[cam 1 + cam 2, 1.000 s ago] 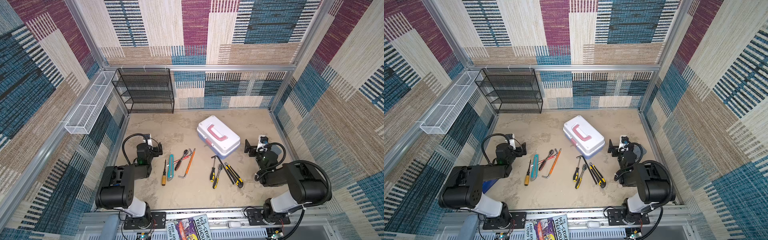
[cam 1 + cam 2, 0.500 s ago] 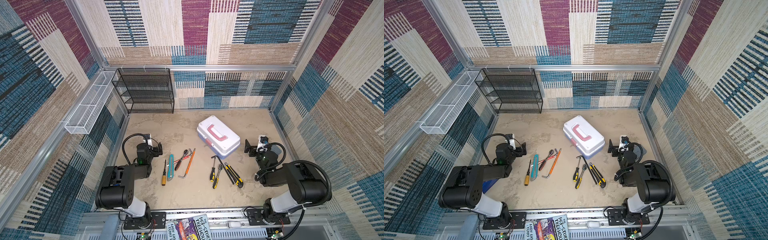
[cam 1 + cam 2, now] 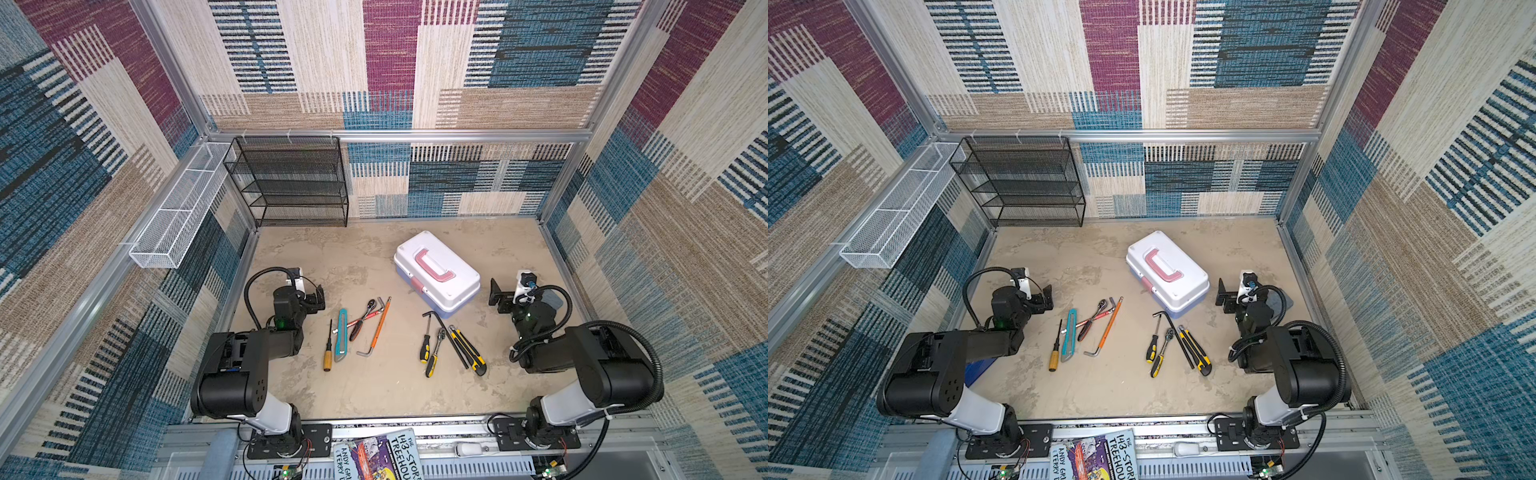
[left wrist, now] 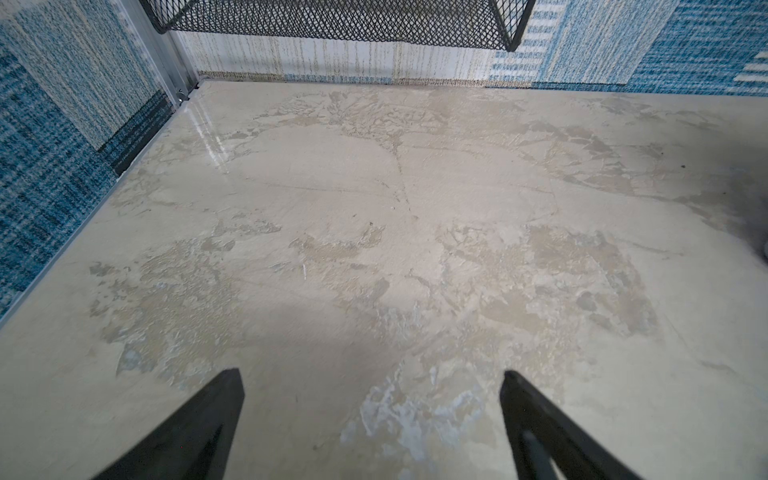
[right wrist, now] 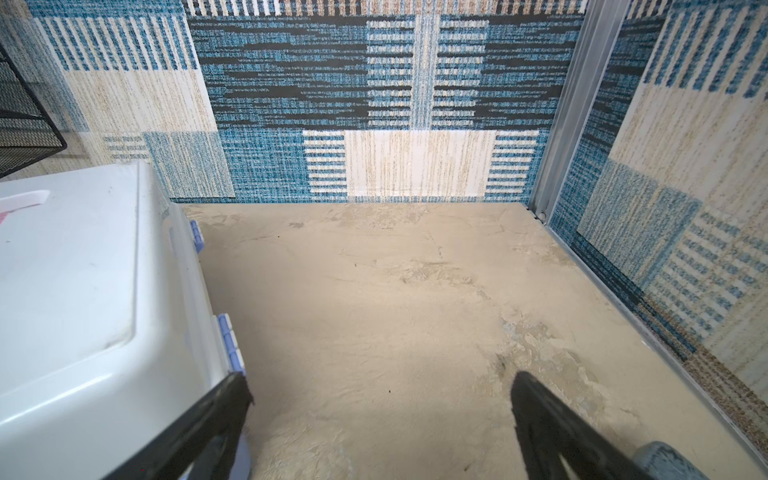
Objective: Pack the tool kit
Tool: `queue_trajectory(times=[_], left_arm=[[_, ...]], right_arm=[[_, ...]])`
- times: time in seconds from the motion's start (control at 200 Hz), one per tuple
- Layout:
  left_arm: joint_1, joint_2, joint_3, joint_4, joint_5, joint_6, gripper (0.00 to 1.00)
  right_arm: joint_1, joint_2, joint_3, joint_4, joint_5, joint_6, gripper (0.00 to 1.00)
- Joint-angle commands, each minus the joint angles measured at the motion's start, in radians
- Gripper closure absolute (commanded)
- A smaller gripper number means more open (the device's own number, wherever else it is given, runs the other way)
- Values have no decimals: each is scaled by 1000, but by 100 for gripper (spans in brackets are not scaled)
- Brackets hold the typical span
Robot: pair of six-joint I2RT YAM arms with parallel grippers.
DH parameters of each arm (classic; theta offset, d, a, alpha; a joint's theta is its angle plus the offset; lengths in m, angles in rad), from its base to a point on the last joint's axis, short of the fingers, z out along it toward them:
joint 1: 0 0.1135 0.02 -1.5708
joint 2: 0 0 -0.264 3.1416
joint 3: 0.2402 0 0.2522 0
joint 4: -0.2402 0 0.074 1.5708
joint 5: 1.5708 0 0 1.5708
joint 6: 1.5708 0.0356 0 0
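The tool kit's toolbox (image 3: 436,270) (image 3: 1167,270) stands shut right of centre, white lid, pink handle, light-blue base. Left of it lie an orange-handled screwdriver (image 3: 328,353), a teal utility knife (image 3: 341,334), a ratchet (image 3: 363,318) and an orange hex key (image 3: 378,328). In front of it lie a black hex key (image 3: 444,332), a screwdriver (image 3: 424,347), a second ratchet (image 3: 434,357) and a yellow-black knife (image 3: 467,349). My left gripper (image 3: 309,297) (image 4: 372,374) is open over bare floor. My right gripper (image 3: 498,295) (image 5: 380,376) is open beside the toolbox (image 5: 83,291), holding nothing.
A black wire-mesh rack (image 3: 291,183) hangs at the back left on the wall. A white wire-mesh basket (image 3: 178,212) hangs on the left wall. A book (image 3: 378,457) lies on the front rail. Patterned walls close in the back, left and right.
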Motion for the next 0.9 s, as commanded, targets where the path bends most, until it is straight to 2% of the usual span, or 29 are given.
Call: queue_trajectory(times=[0.0,0.591,0.651,0.716,0.756,0.801,0.861,0.897], left_arm=[[1,-2,1,26,7,24,1],[1,-9,0,29,0,20,1],[1,-54,33,-76,-16,16,1],[1,-139,114,-312,-34,-2,1],[1,-195,170,-448,-55,-39,1],[0,-261,210,-565,-60,-86,5],[0,-336,222,-629,-64,-157,11],[-2,-378,219,-657,-62,-207,12]], right_arm=[[-1,0,5,37,-8,10,0],[0,-1,3,38,-8,10,0],[-1,-5,3,41,6,14,0],[-1,-36,11,5,84,48,0],[-1,-75,26,-57,97,53,0],[-1,-138,74,-208,91,62,0],[-1,-193,129,-365,71,93,1],[-1,-217,137,-401,43,97,1]])
